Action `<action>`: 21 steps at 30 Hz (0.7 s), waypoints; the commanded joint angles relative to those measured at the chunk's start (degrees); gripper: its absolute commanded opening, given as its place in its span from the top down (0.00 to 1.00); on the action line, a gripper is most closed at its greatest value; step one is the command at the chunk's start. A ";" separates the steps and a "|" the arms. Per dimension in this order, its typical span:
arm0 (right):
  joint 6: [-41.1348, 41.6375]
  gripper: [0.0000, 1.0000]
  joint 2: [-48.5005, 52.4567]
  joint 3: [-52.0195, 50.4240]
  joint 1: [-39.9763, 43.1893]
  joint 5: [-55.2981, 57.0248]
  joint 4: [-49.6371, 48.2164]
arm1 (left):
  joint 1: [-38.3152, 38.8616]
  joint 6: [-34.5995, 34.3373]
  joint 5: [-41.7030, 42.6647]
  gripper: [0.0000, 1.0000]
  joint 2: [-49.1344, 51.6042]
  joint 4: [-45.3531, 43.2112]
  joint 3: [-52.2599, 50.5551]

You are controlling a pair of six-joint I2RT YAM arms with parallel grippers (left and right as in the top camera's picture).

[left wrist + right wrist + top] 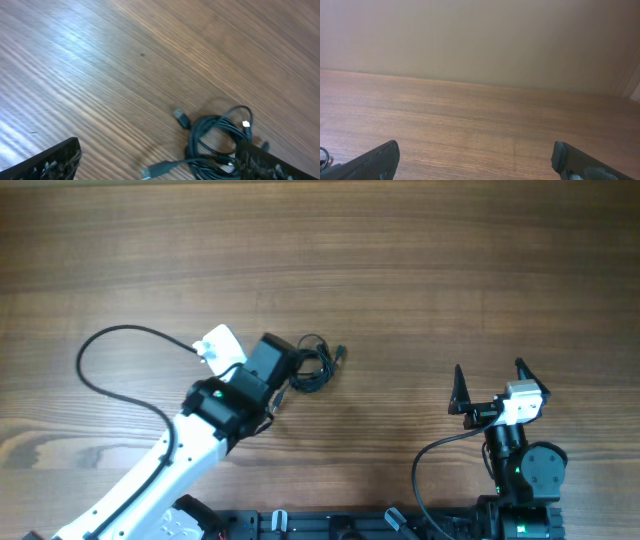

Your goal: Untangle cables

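Black-fingered left gripper (157, 159) hangs spread wide and empty over the tangled coil of thin black cables (195, 140) lying on the brown wooden table (400, 260), while the right gripper (489, 380), well apart, also gapes wide, holding nothing.

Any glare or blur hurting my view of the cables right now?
Left wrist: a bright sheen washes the table at upper left; the cables lie clear of it and read sharply; the left fingers look soft in the bottom corners. Overhead: even light, no glare. Right wrist: soft and hazy throughout.
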State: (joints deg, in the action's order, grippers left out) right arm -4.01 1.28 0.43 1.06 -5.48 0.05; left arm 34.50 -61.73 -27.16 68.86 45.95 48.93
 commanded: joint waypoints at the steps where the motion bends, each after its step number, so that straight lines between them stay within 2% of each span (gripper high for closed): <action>1: -0.46 0.00 -0.20 -0.07 0.09 0.76 -0.17 | -2.56 1.73 -0.46 0.00 -0.94 1.03 -0.15; 6: -0.44 0.00 -0.20 -0.07 0.09 0.76 -0.17 | -2.80 1.60 5.79 0.00 -0.81 -4.44 -0.15; 12: -0.44 0.00 -0.20 -0.07 0.09 0.76 -0.17 | -2.80 13.94 14.80 0.00 0.72 -14.60 -0.15; 16: -0.42 0.00 -0.20 -0.07 0.09 0.76 -0.17 | -2.80 15.32 15.43 0.00 3.02 -16.57 -0.15; 21: -0.46 0.00 -0.20 -0.07 0.09 0.76 -0.17 | -2.80 21.05 19.43 0.00 9.70 -22.80 -0.15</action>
State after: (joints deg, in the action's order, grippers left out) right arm -4.01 1.28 0.43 1.06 -5.48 0.08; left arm 31.94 -46.46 -11.40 73.80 26.00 48.90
